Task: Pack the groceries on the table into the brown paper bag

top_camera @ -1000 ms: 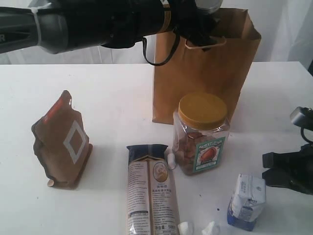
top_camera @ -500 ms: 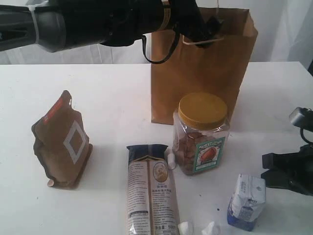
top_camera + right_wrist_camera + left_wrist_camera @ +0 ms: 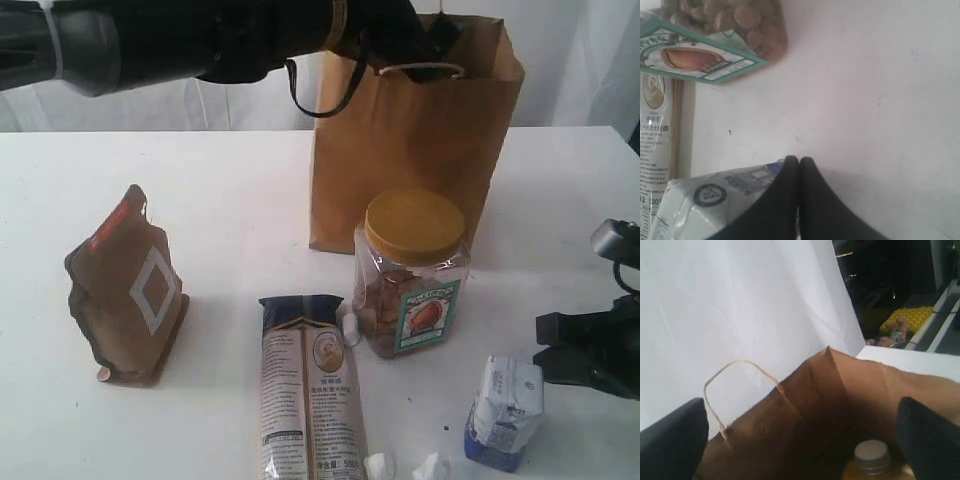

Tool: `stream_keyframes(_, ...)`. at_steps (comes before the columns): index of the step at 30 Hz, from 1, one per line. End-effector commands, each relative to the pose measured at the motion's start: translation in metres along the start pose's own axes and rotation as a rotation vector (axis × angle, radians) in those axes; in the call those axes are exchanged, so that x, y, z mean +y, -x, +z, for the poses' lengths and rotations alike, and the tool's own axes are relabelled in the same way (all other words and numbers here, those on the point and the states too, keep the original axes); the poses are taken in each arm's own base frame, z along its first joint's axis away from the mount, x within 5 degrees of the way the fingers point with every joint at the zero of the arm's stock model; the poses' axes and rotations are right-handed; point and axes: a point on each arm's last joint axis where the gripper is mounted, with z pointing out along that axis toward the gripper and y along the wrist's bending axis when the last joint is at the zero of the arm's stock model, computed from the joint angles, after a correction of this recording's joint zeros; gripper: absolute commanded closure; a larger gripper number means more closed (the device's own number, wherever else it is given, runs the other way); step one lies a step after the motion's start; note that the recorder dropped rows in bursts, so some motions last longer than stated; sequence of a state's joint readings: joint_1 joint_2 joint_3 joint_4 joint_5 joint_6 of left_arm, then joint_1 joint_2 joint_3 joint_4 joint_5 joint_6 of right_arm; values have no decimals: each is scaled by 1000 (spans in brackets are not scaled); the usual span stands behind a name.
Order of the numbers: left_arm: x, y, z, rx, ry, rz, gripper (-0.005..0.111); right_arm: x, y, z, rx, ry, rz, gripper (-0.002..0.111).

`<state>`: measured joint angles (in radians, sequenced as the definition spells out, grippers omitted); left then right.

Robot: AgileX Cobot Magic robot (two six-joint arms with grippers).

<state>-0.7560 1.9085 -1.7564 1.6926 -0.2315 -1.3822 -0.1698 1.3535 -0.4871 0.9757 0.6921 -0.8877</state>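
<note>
Left wrist view shows the left jaws spread wide and empty at the open mouth of the brown paper bag (image 3: 840, 390). Inside stands what looks like the yellow grain bottle (image 3: 872, 458), with only its cap and shoulder clear. The right jaws are pressed together, grasping nothing, low over the bench (image 3: 880, 100) just beside the small blue-white carton (image 3: 710, 200). The yellow-lidded nut jar (image 3: 412, 275) stands before the bag and the long noodle packet (image 3: 310, 390) lies flat. The brown pouch with white square (image 3: 130, 290) stands well apart.
</note>
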Motion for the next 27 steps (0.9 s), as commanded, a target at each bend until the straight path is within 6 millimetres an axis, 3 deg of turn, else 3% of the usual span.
stream_keyframes(1,3,23,-14,-60,-18,-74,2,1,0,0,-1,4,-29,108)
stream_keyframes(5,2,29,-18,-77,-48,-136,4,1,1,-1,-7,3,-32,108)
stream_keyframes(8,1,31,-19,-83,-75,-191,16,2,2,-2,-17,1,-37,108)
stream_keyframes(11,-3,33,-21,-94,-118,-195,40,4,5,-6,-33,6,-50,108)
stream_keyframes(15,-10,35,-22,-110,-203,-193,82,10,9,-13,-51,17,-81,108)
stream_keyframes(18,-13,37,-24,-120,-246,-191,107,14,11,-19,-73,27,-116,108)
stream_keyframes(27,-6,47,-32,-141,-206,-182,107,31,12,-46,-208,-11,-387,108)
